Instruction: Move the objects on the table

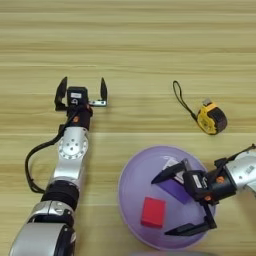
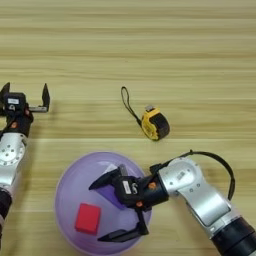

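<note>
Left eye view
Left arm: reaches straight up the table (image 1: 150,50) from the lower left corner, silver segments in a near-vertical line, a black cable looping off its left side.
Left gripper (image 1: 81,92): at the arm's far end, its two black fingers pointing away from the robot and spread wide, nothing between them, well apart from every object.
Right arm: enters from the right edge, forearm lying low and pointing left over the plate.
Right gripper (image 1: 176,202): over the round lilac plate (image 1: 131,190), jaws wide, one finger up near the purple block (image 1: 175,189), the other down near the plate's front rim; it holds nothing.
Small red cube (image 1: 153,212): on the plate, left of the gripper's open fingers.
Tape measure (image 1: 211,118): on the bare wood beyond the plate, its cord loop trailing up and left.

Right eye view
Right arm: shows in full, coming from the lower right corner, elbow bent, a black cable arching over the silver forearm.
Right gripper: fingers splayed wide above the plate, the purple block partly hidden behind the upper finger.
Left gripper: at the left edge, fingers spread, upright.
</note>
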